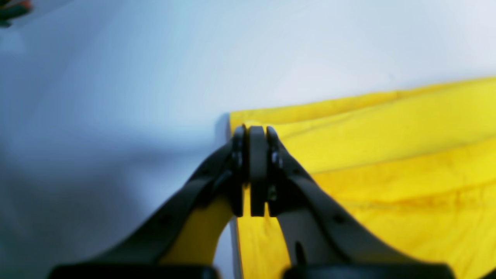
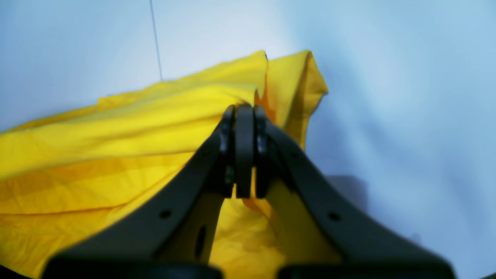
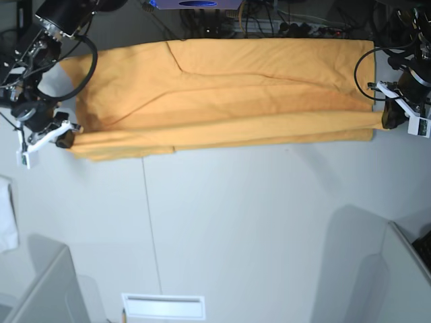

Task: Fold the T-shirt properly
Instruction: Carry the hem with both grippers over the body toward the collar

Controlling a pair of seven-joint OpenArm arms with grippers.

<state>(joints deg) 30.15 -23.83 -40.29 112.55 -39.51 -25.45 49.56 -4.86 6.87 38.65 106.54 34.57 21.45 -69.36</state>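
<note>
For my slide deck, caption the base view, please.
Two end effectors, left and right, shut on opposite ends of an orange T-shirt stretched across a white table.

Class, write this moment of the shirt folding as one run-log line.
stage: fold underway | left gripper: shut on T-shirt edge | right gripper: shut on T-shirt edge | shirt: stretched between arms on table

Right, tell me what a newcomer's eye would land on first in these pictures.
The T-shirt stands out first: a wide orange band stretched across the far part of the white table, with a lengthwise fold along its near edge. Next come the two arms at its ends: the left gripper on the base view's right and the right gripper on its left, each shut on an end of the folded cloth.
</note>
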